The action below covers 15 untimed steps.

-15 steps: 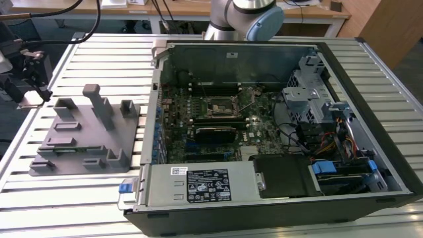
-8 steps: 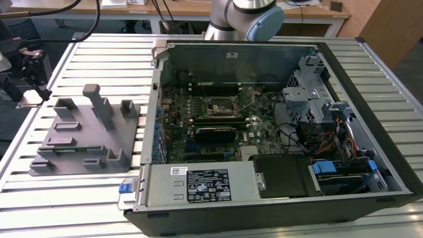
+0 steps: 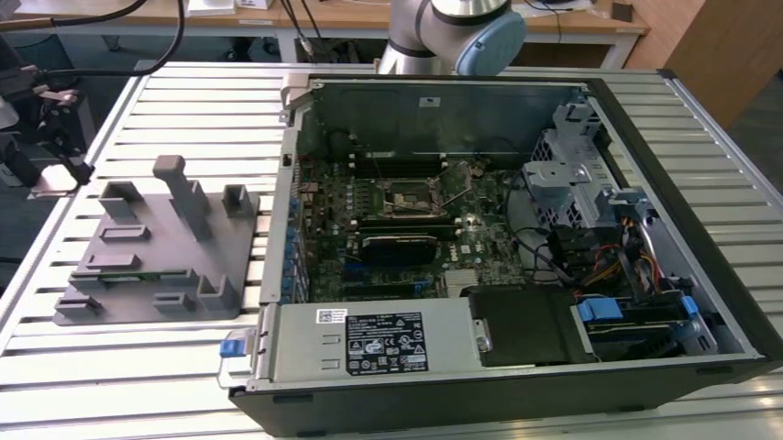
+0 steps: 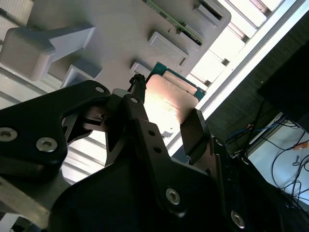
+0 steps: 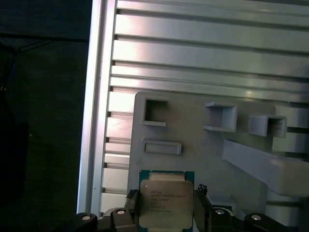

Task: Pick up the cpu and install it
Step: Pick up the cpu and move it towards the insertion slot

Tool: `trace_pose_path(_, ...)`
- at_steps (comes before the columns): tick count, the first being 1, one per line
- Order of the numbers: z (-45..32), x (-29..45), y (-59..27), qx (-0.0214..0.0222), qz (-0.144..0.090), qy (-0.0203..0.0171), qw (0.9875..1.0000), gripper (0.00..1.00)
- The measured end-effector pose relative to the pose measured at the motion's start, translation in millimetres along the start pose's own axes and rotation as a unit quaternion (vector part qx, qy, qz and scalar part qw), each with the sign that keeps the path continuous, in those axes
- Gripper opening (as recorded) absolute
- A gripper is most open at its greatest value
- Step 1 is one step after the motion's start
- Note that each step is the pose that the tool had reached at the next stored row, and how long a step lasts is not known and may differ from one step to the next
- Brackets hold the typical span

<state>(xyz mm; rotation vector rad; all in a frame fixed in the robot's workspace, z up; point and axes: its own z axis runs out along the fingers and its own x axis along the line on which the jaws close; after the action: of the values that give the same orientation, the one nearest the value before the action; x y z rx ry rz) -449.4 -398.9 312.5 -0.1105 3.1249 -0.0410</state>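
Observation:
The cpu is a small square chip with a silvery top and a green rim. My gripper is shut on it, a dark finger pressing against each side. In the second wrist view the cpu sits between the same two black fingers of the gripper, over the grey plastic fixture. The chip does not rest on the fixture but hangs well above it. The dark square socket lies on the board inside the open computer case.
The grey fixture lies on the slatted metal table at the exterior view's left, with upright posts and a long green memory stick. The table's edge runs close beside the fixture. Drive cages and cables crowd the case's right.

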Motion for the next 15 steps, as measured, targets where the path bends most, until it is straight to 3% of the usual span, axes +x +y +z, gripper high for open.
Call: trace_pose_path(15,-6.9,-0.1,-0.1,0.0013,0.0,0.0,1.0,0.54)
